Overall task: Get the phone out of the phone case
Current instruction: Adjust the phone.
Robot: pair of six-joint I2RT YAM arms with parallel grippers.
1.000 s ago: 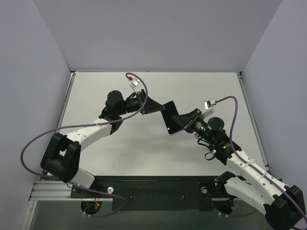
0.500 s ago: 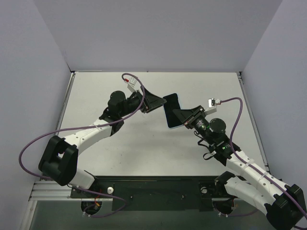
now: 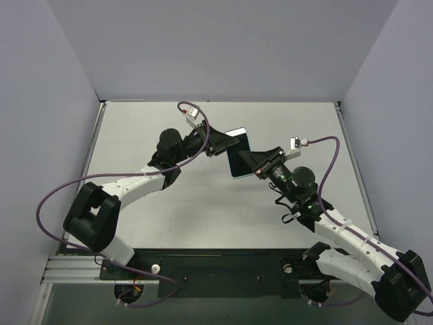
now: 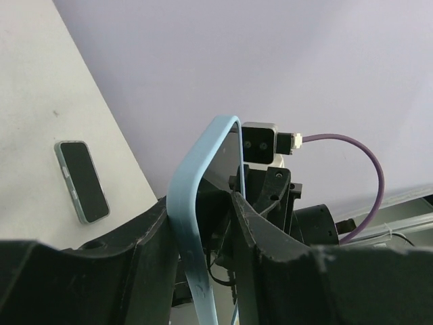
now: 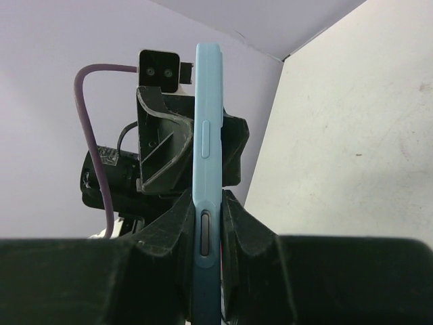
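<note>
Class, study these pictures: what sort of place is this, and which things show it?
Probably a robotics lab test cell: a white table boxed in by plain walls, a left arm and right arm bolted at its edge, trailing purple cables.

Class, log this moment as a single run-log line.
right tool: clamped on blue phone case | left tool: straddling its opposite edge, grip unclear | phone case: held above table

A pale grey table (image 3: 203,210) sits boxed in by three plain, lavender-tinted walls (image 3: 216,47) at back, left and right; the light is even and soft.
</note>
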